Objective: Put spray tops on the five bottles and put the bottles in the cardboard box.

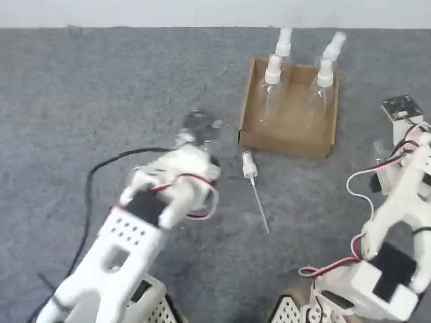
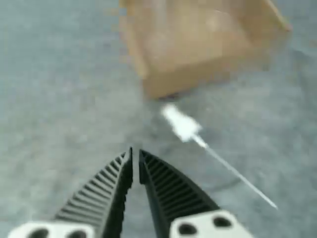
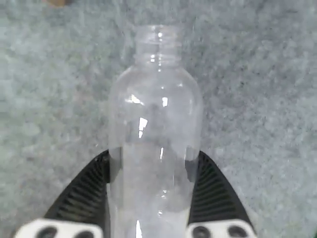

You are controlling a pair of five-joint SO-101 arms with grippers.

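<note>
A white spray top (image 1: 250, 166) with a long thin tube lies on the grey carpet just in front of the cardboard box (image 1: 286, 145); it also shows in the left wrist view as the spray top (image 2: 181, 125). Several clear bottles with spray tops (image 1: 273, 69) stand in the box. My left gripper (image 2: 134, 152) is shut with nothing in it, hovering a little short of the spray top; the high view puts the left gripper (image 1: 199, 125) left of the box. My right gripper (image 3: 153, 159) is shut on an open-necked clear bottle (image 3: 156, 114) without a top.
Grey carpet covers the table. The box (image 2: 198, 54) is open at the top, beyond the spray top. The right arm (image 1: 397, 202) stands at the right edge, with red and white wires along it. A black cable (image 1: 91, 182) trails left of the left arm.
</note>
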